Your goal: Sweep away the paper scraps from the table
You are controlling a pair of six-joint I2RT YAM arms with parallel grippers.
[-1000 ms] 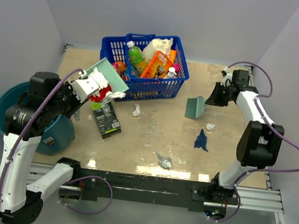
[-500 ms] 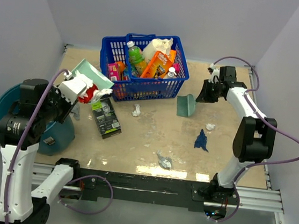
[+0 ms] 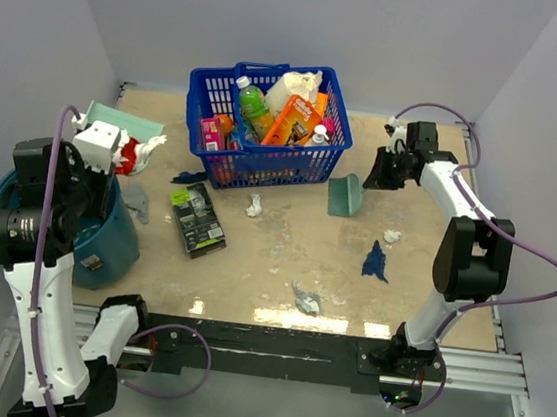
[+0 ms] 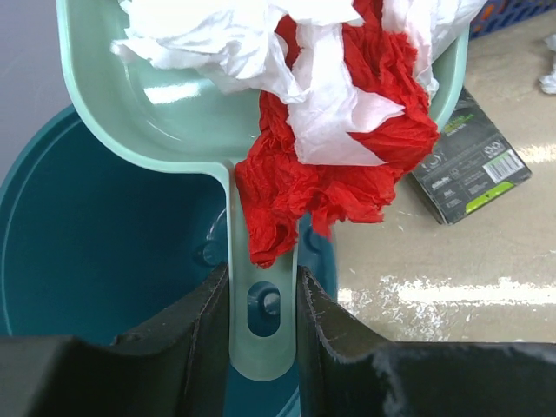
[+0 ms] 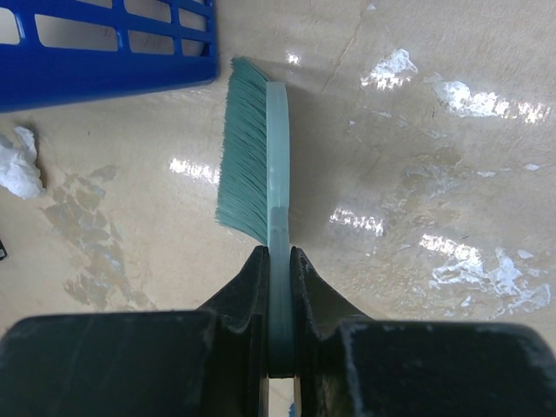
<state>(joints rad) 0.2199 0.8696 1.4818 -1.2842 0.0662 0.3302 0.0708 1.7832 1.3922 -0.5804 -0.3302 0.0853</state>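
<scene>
**Featherweight scraps: best pushed, not pinched**

Nearest the front edge of the table (image 3: 251, 276) lies a grey scrap (image 3: 305, 297). A little further in, toward the right edge, are a dark blue shred (image 3: 375, 262) and a small white wad (image 3: 392, 237). Another white wad (image 3: 254, 206) sits mid-table, just in front of the blue basket (image 3: 294, 160).

These paper scraps look very light, soft and crumpled. They would probably skid or flutter at a fast stroke, so low, slow bristle contact suits them better than fingers.

At the far left corner, the left gripper (image 4: 263, 295) is clamped narrowly on the handle of the dustpan (image 4: 174, 113). The pan carries a loose red-and-white wad (image 4: 339, 130), which overhangs the handle above the teal bucket (image 4: 87, 261) and could spill if jolted.

Toward the far right, the right gripper (image 5: 276, 261) pinches the handle of the brush (image 5: 261, 156), whose bristles reach down to the table.
</scene>
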